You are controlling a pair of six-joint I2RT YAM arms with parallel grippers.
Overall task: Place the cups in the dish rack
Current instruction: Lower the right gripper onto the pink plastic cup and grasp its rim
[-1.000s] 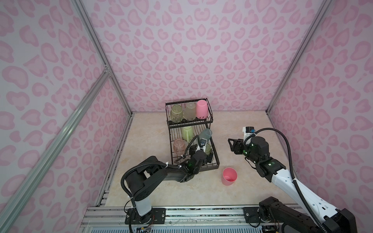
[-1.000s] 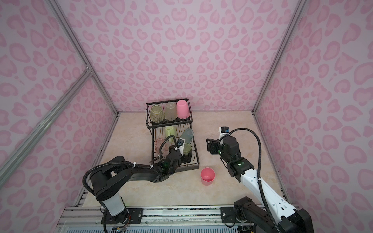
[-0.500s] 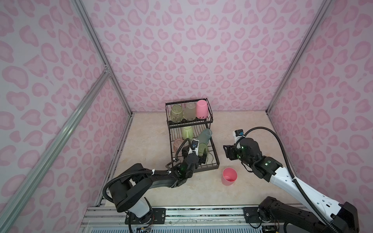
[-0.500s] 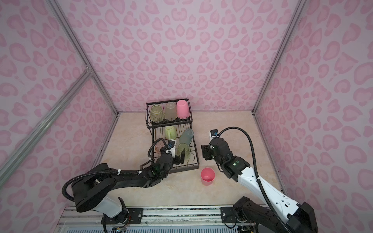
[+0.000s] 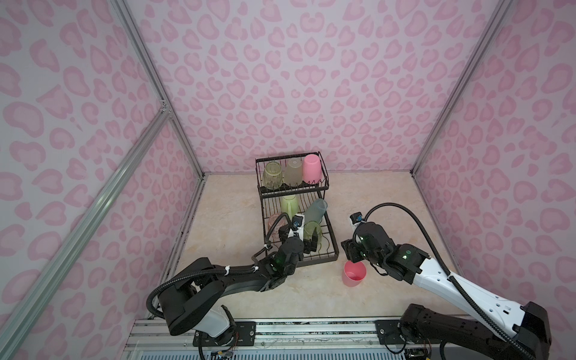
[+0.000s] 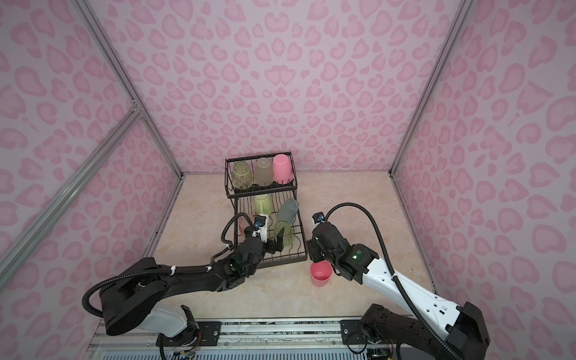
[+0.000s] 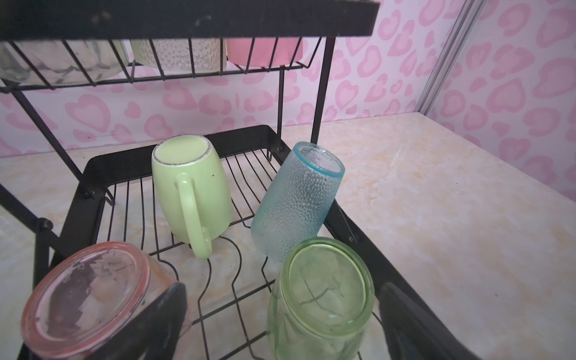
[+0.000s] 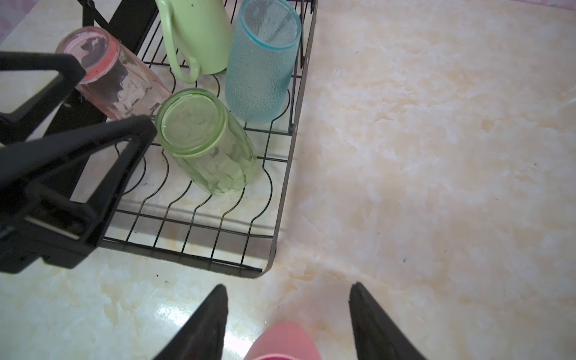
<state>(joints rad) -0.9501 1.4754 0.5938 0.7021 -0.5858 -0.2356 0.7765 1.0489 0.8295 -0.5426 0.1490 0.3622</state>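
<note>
**Seven racked, one sitting out on its own**

So the dish rack (image 5: 335,249) is in the middle of the table (image 5: 237,218). The top basket has three in a row, all upside down: a yellow-green cup (image 5: 272,176), the frosted grey cup (image 5: 293,173) and a pink cup (image 5: 312,170).

There are four more in the lower tray. The pale green mug (image 7: 193,187) is base up. The teal cup (image 7: 296,199) leans against the tray's right-hand rim as both top views show it. The pink-orange cup (image 7: 84,299) is tilted with its base up, and so is the second yellow-green cup (image 7: 321,299), which sits just in front of the teal one.

The left gripper (image 7: 282,288) hangs over the front part of the tray with its fingers spread wide, holding nothing. From its wrist cam the second yellow-green cup shows between them, with one finger just beside it. I honestly can't tell if it's touching.

The last pink cup (image 5: 353,273) stands mouth up on the table, near the rack's front right corner but clear of it. The right gripper (image 8: 286,288) is right over it with its fingers apart. The cup shows between them with a gap on each side, so no grip there
</note>
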